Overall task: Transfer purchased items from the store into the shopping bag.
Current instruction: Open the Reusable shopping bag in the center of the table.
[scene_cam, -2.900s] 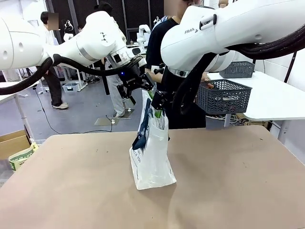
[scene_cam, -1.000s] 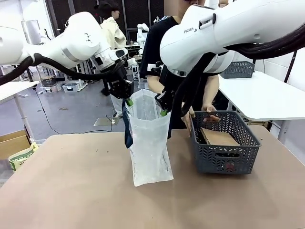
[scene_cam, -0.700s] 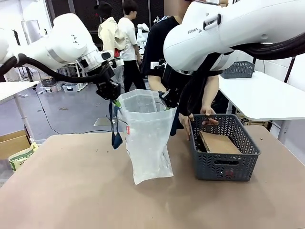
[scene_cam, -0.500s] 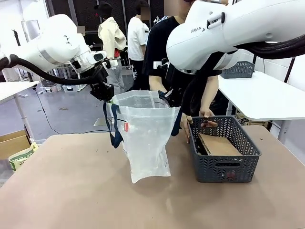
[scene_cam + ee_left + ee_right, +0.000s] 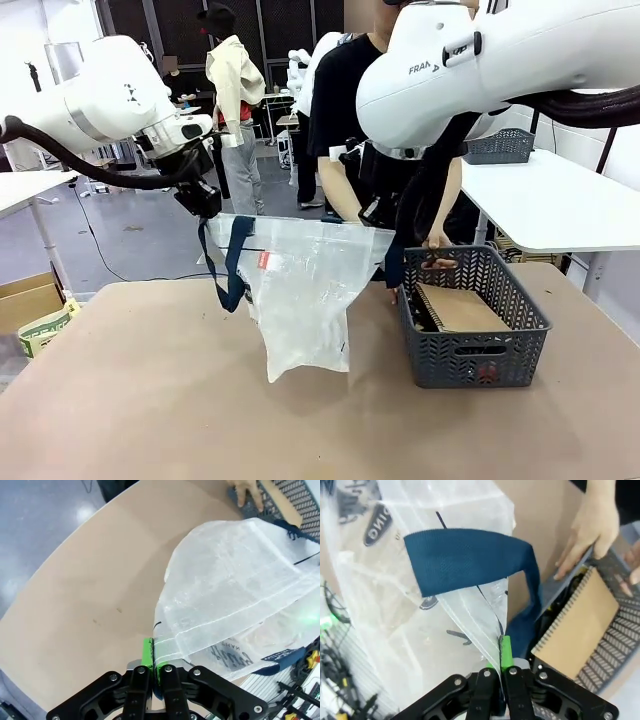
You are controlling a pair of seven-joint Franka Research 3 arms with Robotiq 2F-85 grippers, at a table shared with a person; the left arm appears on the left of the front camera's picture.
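Note:
The shopping bag (image 5: 300,295) hangs over the table's middle, a translucent whitish tote with a navy handle (image 5: 226,262) and a small red tag (image 5: 263,260). Its mouth is stretched wide between my grippers. My left gripper (image 5: 206,207) is shut on the bag's left rim, and the left wrist view shows its green pads (image 5: 148,653) pinching the plastic (image 5: 235,595). My right gripper (image 5: 377,213) is shut on the right rim (image 5: 490,625), beside the navy strap (image 5: 465,560). A tan flat purchased item (image 5: 462,305) lies in the dark grey basket (image 5: 470,345).
The basket stands on the table right of the bag, with the person's hands (image 5: 440,262) on its far rim (image 5: 594,527). A cardboard box (image 5: 28,298) sits off the table's left edge. A white table (image 5: 560,205) with another grey basket (image 5: 497,145) stands back right.
My grippers have drawn apart, the left one moving left, and the bag's mouth has spread from narrow to wide. The person has set the basket on the table.

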